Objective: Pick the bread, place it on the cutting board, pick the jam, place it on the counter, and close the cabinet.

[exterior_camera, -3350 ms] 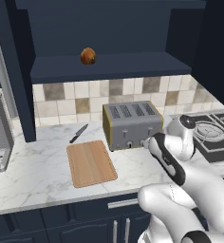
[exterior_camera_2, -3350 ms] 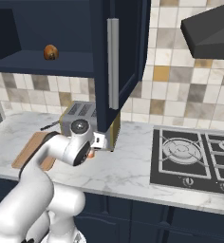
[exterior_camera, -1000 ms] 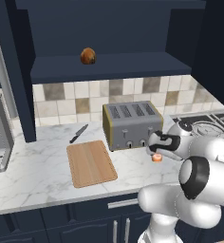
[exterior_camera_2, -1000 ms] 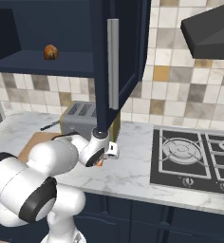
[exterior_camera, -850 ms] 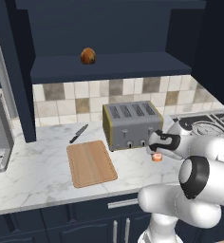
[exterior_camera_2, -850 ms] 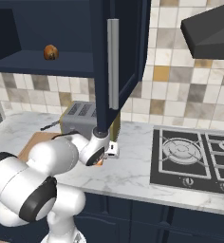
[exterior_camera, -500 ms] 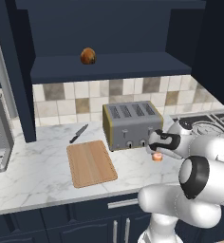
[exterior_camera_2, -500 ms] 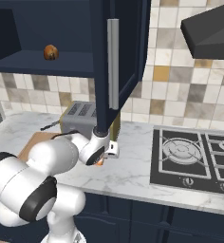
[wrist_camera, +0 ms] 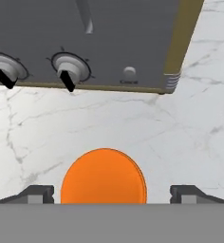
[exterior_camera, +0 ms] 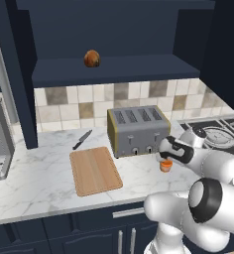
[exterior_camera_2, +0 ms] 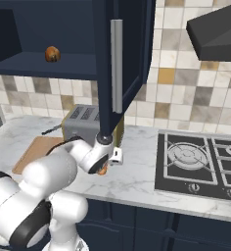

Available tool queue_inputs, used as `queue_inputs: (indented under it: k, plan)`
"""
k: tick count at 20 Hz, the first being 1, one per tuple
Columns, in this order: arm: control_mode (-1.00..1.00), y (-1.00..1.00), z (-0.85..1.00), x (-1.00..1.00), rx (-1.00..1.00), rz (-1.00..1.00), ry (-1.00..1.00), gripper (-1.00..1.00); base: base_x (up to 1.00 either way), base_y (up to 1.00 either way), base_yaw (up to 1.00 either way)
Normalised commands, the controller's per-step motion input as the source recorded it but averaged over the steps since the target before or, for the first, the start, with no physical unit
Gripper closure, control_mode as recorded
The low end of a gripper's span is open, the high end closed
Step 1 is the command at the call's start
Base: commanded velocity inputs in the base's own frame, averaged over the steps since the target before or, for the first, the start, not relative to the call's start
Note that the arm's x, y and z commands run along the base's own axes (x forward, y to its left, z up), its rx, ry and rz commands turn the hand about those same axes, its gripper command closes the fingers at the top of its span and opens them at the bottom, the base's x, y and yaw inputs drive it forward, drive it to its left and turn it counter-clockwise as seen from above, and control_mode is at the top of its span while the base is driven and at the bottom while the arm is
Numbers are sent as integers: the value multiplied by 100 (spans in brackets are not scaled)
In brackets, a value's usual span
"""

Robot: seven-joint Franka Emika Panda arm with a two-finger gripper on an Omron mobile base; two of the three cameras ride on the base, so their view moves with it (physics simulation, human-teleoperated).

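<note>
Orange jam (wrist_camera: pixel 103 176) sitting on the marble counter (exterior_camera: pixel 39 173) just in front of the toaster (exterior_camera: pixel 138 130), by its right end, between released gripper (wrist_camera: pixel 112 191) fingertips (likely light, rigid, smooth); best held across its sides.

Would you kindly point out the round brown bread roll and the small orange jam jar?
Round brown bread roll (exterior_camera: pixel 92 58), left base view, its crust.
Small orange jam jar (wrist_camera: pixel 103 176), hand view, its flat top.

Jam (wrist_camera: pixel 103 176) bottom cut off by edge (toaster (wrist_camera: pixel 85 42) top too).
</note>
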Motion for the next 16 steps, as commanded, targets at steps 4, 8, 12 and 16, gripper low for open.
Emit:
queue_inputs:
  k: [4,8,12,16]
  plan:
    - [-100,0,4,-43,0,0,-19,-100,0,0,0]
    - [-100,3,13,-32,0,0,-22,-100,0,0,0]
    - [-100,8,9,-26,0,0,-20,-100,0,0,0]
    - [-100,17,14,-14,0,0,-18,-100,0,0,0]
